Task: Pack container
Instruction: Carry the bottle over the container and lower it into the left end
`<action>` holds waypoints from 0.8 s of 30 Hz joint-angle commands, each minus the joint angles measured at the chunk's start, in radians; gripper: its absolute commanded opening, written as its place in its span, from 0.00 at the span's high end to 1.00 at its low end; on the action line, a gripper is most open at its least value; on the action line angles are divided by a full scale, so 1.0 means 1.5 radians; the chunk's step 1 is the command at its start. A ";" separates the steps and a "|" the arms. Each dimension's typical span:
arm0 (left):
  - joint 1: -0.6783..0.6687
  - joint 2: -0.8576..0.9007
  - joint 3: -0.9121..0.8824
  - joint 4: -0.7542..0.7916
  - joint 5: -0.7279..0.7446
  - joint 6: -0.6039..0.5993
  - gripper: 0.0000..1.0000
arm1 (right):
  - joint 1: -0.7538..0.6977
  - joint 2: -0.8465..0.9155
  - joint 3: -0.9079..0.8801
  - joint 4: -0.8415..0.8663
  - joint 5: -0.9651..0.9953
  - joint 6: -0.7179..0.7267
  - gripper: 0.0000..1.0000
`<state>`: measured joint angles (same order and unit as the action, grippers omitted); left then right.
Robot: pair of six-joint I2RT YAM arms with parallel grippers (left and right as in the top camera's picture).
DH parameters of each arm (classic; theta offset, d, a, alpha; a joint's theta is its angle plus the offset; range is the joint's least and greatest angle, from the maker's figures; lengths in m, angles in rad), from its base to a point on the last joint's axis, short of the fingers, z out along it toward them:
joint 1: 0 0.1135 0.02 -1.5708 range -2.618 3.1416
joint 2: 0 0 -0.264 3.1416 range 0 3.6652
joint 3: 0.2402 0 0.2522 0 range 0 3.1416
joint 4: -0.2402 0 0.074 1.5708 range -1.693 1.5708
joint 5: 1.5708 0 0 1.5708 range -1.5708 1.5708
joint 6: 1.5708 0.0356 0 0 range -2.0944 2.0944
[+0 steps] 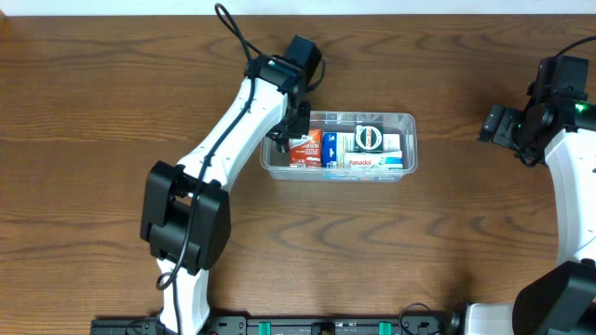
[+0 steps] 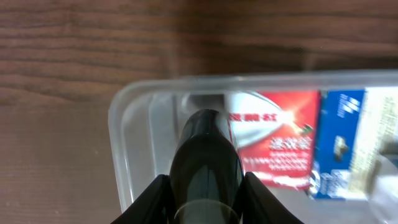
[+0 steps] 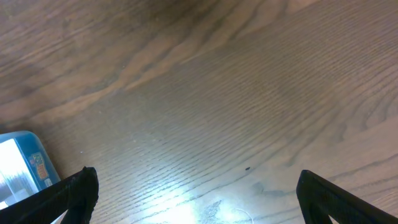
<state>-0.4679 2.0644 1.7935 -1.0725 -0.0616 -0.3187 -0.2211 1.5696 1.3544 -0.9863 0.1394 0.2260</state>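
In the middle of the overhead frame, on the wood table, sits the container: a clear, see-through, shallow rectangular tub with rounded corners and a raised rim. It is packed with small boxes, a red box at its left end, a blue-and-white box next, a Panadol box along the lower wall, and a round green-and-white item above it. The left gripper is over the tub's left end, clenched on a dark glossy cylinder whose tip is inside the tub beside the red box; the right gripper, at the right of the frame and well apart from the tub, has its jaws spread wide over bare wood and grasps nothing.
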 commanded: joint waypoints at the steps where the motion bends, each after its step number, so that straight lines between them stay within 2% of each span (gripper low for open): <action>1: -0.001 0.017 -0.003 0.001 -0.042 -0.011 0.67 | -0.005 -0.002 0.003 -0.001 0.007 -0.007 0.01; 24: 0.000 0.058 -0.007 0.030 -0.041 -0.018 0.66 | -0.005 -0.002 0.003 -0.001 0.007 -0.007 0.01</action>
<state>-0.4679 2.1319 1.7935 -1.0264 -0.1047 -0.3294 -0.2211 1.5696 1.3544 -0.9863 0.1394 0.2260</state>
